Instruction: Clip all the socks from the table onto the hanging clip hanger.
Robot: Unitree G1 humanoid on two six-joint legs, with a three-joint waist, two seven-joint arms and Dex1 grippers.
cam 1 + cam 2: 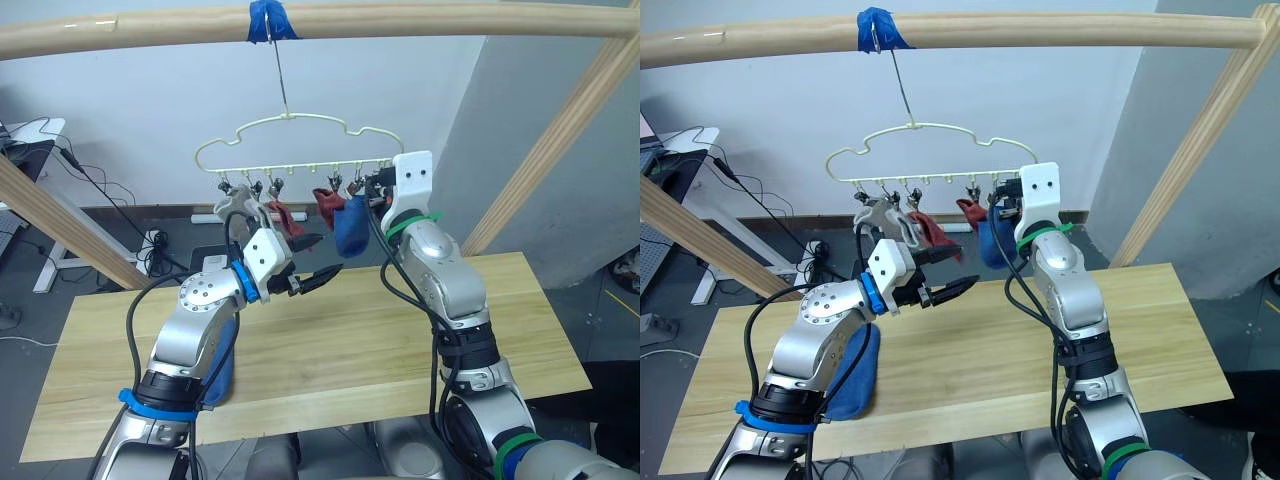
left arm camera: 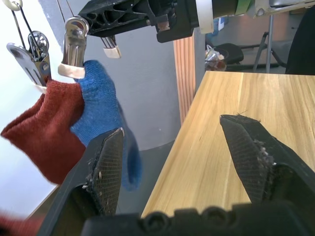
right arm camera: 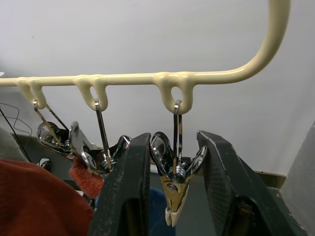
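Two grippers were raised beside the clip hanger (image 1: 290,140), which I took as my reference; it hung by its long hook from a blue-taped wooden pole (image 1: 400,18) above the table (image 1: 330,340).

1. Right gripper (image 3: 173,196): I saw it lifted to the hanger's right end, its black fingers (image 3: 127,191) spread to either side of the end clip (image 3: 173,184). That metal clip hung between them with its tips together. From the wrist view I could not tell whether the fingers touched it.

2. Left gripper (image 1: 318,262): it was held below the hanger's middle, above the table, fingers spread apart and empty, pointing toward the right arm.

3. Socks on the hanger: a blue sock (image 1: 351,224) hung from a clip just beside the right gripper. A rust red sock (image 1: 327,207) hung next to it, touching it. Another rust red sock (image 1: 283,218) hung nearer the hanger's middle, and a light grey sock (image 1: 232,207) hung toward the hanger's left end.

4. Sock on the table: a second blue sock (image 1: 853,372) lay on the tabletop below and left of the hanger, partly hidden under the left arm.
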